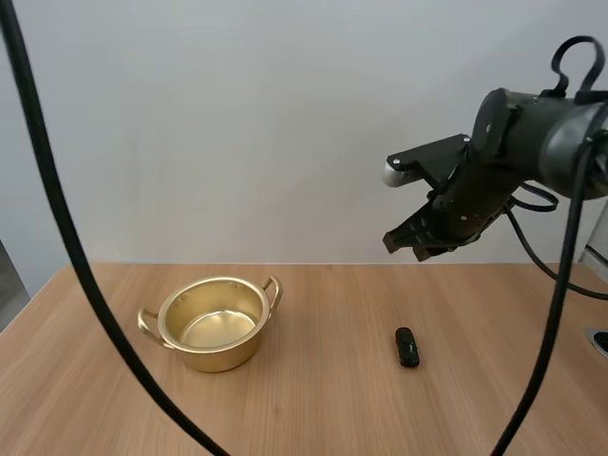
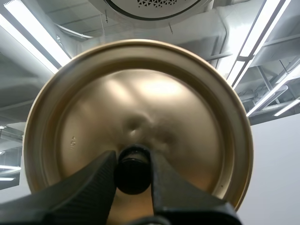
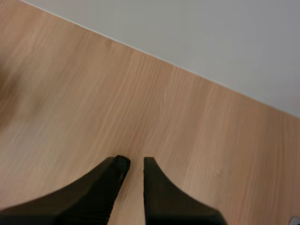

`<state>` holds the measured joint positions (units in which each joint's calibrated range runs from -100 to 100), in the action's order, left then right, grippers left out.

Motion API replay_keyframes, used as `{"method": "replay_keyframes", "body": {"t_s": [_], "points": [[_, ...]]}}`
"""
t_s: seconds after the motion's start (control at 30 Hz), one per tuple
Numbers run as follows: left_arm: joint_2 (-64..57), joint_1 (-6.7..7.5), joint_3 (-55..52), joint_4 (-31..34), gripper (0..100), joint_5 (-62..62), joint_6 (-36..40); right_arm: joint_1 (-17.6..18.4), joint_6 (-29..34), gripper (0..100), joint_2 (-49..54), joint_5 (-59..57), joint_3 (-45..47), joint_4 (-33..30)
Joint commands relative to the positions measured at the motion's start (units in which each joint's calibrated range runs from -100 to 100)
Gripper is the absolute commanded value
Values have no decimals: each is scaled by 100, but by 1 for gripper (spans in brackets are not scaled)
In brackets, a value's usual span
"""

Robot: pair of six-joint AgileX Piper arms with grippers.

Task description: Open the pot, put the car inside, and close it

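Your left gripper (image 2: pixel 132 159) is pinching the round brassy lid's (image 2: pixel 140 103) black knob (image 2: pixel 132 177); your right gripper (image 1: pixel 410 245), fingers narrowly parted, is hovering right of the shiny pot (image 1: pixel 217 323).

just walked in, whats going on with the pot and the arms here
The left gripper holds the gold lid by its black knob, up in the air. The pot sits open and empty on the table. The small black car lies to the pot's right, not yet picked up. The right gripper hangs above the table, fingers slightly apart with nothing between them.
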<state>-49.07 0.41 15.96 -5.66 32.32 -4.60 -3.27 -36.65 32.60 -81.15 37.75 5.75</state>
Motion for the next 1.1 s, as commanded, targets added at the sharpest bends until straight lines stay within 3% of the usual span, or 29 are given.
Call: {"method": "replay_keyframes", "body": {"t_s": [0.0,0.47,1.07], "points": [[22,-2,0,5,0,33,-3,-3,119,100,-1099,36,-3,-2],[178,-2,0,5,0,192,-3,-3,-30,100,-1141,-68,30,353],[227,-2,0,15,0,175,-3,-3,-202,100,-2351,170,48,209]]}}
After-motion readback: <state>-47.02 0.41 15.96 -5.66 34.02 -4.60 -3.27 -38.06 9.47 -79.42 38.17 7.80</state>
